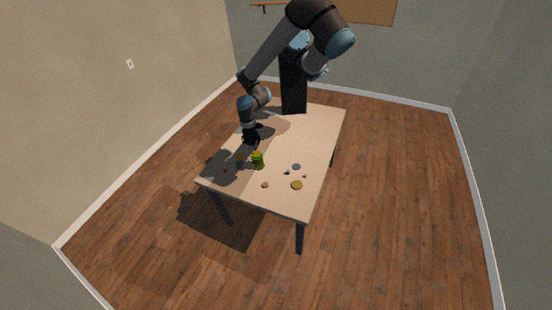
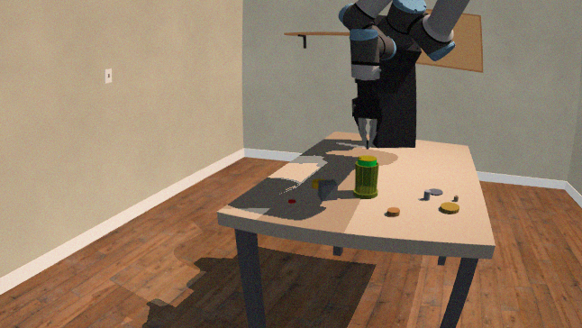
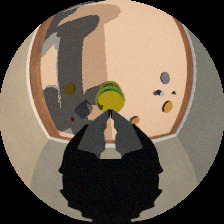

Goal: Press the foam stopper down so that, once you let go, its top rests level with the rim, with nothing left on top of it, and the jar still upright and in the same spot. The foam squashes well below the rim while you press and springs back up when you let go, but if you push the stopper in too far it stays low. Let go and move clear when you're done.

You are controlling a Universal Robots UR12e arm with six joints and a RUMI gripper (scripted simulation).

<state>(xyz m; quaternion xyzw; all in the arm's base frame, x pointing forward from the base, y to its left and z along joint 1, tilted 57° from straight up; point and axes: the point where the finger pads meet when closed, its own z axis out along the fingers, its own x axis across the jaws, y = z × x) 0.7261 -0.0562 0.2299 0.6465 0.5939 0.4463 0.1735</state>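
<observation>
A green jar [image 2: 366, 180] stands upright on the table, left of the middle. It also shows in the top view [image 1: 258, 161] and in the wrist view [image 3: 109, 95]. A yellow foam stopper [image 2: 367, 159] sits in its mouth and sticks up a little above the rim. My gripper [image 2: 368, 145] is shut and empty, pointing straight down. Its fingertips hang a short way above the stopper, apart from it. In the wrist view the fingertips meet at the near edge of the stopper.
A grey block [image 2: 326, 189] and a small yellow piece [image 2: 316, 183] lie left of the jar, with a red dot [image 2: 291, 201] nearer the table's left edge. An orange disc [image 2: 393, 211], a yellow disc [image 2: 450, 207], a grey disc [image 2: 434, 192] and small grey pieces lie right of it.
</observation>
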